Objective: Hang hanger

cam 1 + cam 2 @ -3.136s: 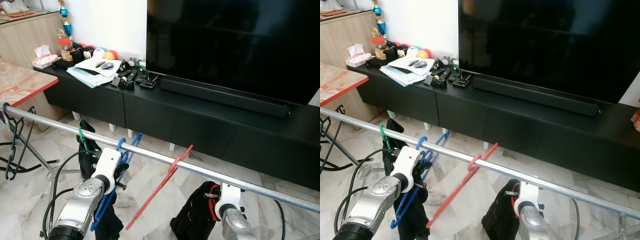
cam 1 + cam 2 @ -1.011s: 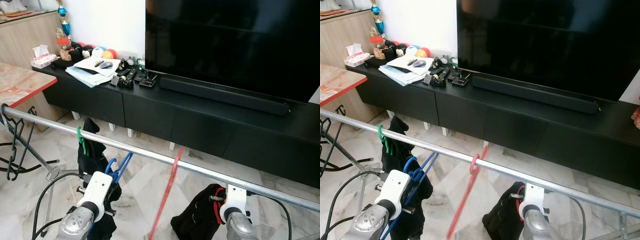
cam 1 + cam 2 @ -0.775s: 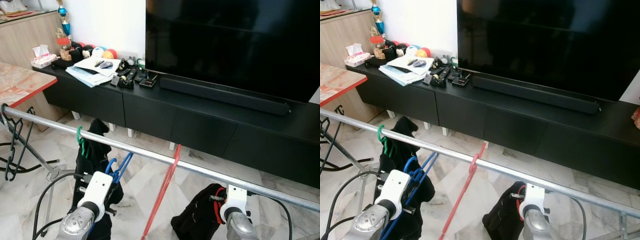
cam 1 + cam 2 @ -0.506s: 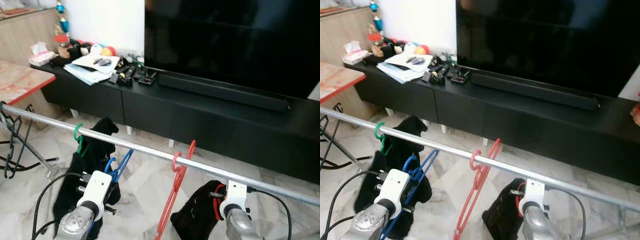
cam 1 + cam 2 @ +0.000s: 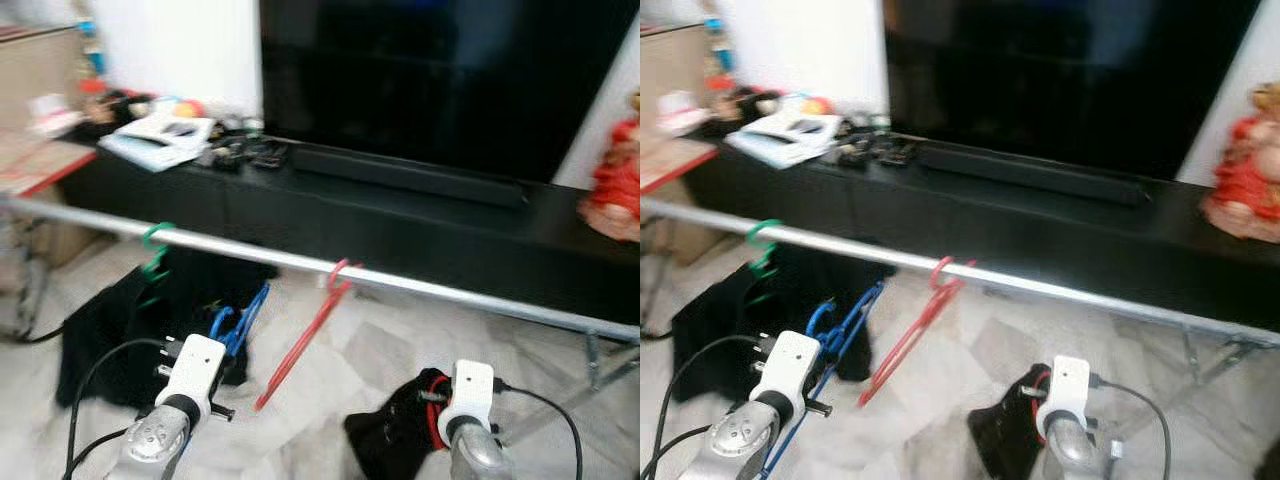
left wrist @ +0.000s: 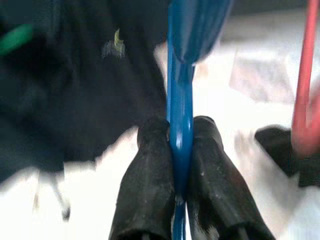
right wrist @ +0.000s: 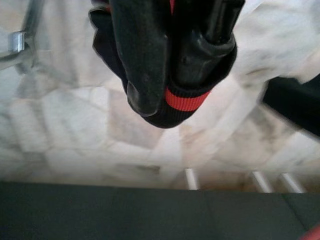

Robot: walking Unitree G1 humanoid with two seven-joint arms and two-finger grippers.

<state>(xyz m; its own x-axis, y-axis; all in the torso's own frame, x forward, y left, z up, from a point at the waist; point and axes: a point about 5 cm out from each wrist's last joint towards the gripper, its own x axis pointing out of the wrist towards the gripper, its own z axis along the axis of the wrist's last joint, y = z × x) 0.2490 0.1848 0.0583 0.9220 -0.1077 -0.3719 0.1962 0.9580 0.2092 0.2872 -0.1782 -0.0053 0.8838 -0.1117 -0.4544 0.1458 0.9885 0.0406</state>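
Two hangers (image 5: pixel 300 335) on rail (image 5: pixel 440 292); cabinet (image 5: pixel 420 235) behind.

You see a metal rail (image 5: pixel 1060 292) crossing the picture, lower toward the right. A green hanger (image 5: pixel 761 243) with a black garment (image 5: pixel 715 320) hangs on it at the left, and a red hanger (image 5: pixel 910 335) hooks on near the middle, tilted. A blue hanger (image 5: pixel 830 335) rises from the left arm (image 5: pixel 755 415), its hook below the rail. The right arm (image 5: pixel 1065 410) holds black and red cloth (image 5: pixel 1005 425). Behind stand a black cabinet (image 5: pixel 1040 245), a dark television (image 5: pixel 1070 75) and a red figure (image 5: pixel 1245 170).
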